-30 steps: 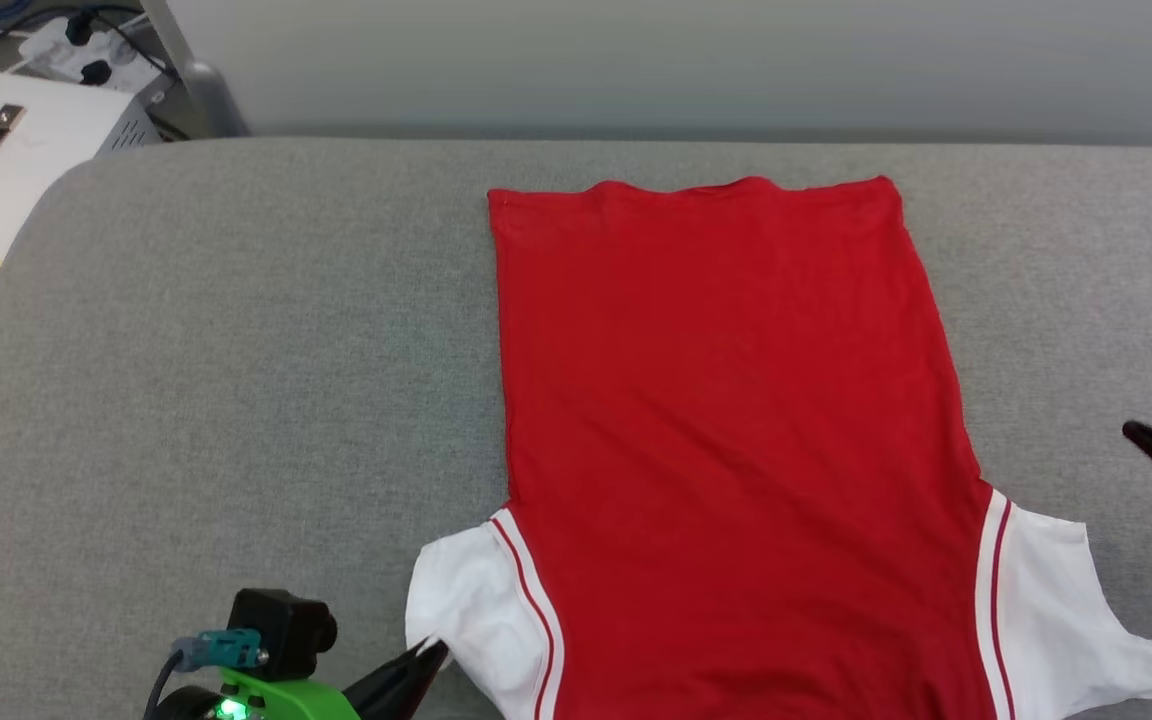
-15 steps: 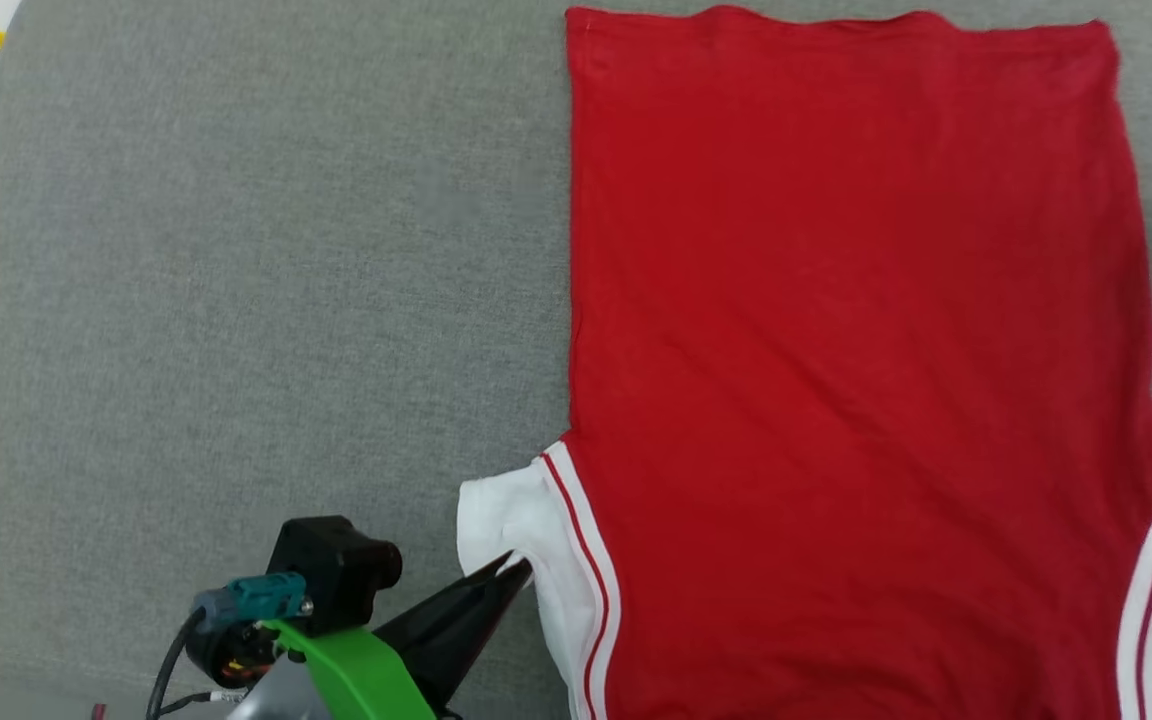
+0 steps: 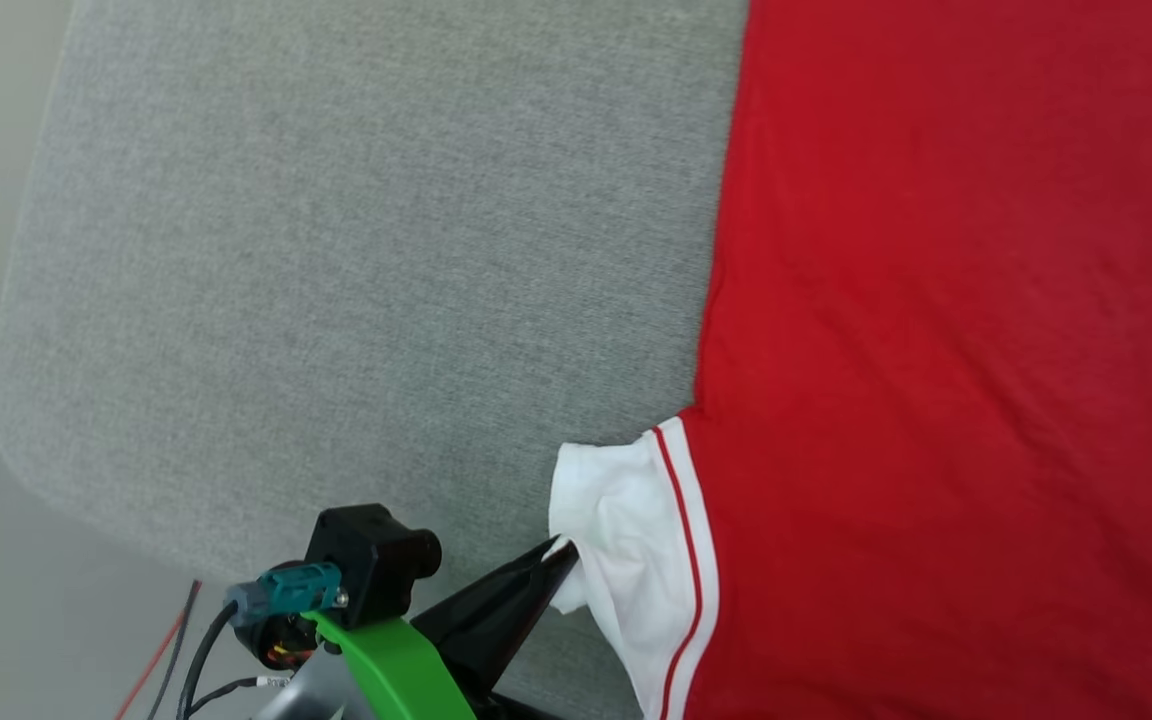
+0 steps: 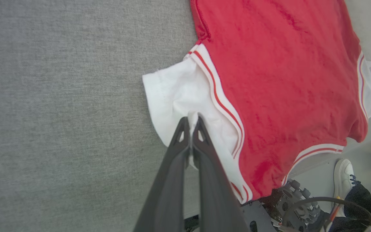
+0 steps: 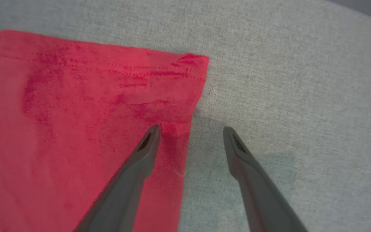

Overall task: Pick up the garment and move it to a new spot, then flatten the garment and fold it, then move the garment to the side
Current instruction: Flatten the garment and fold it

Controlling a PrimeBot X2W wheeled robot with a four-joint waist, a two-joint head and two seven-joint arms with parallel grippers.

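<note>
The garment (image 3: 946, 330) lies flat on the grey padded table (image 3: 336, 250), plain red side up, white sleeves spread to either side. At the head view's lower middle, my left gripper (image 3: 564, 552) is shut on the edge of the white sleeve (image 3: 626, 530). The left wrist view shows its fingers (image 4: 179, 141) pinched together on a fold of that sleeve (image 4: 179, 93), the garment (image 4: 279, 71) spreading to the right. In the right wrist view my right gripper (image 5: 192, 130) stands open, straddling the garment's (image 5: 76, 122) side edge near a hem corner, one finger over red cloth, one over the table (image 5: 301, 96).
The table's rounded corner and left edge (image 3: 11, 400) border pale floor, where red and black cables (image 3: 161, 650) lie. A person's white shoe (image 4: 343, 177) and dark trouser leg stand beside the robot's base in the left wrist view.
The head camera has swung down and left, so the garment sits further right and larger in view. My left gripper stays shut on the sleeve.
</note>
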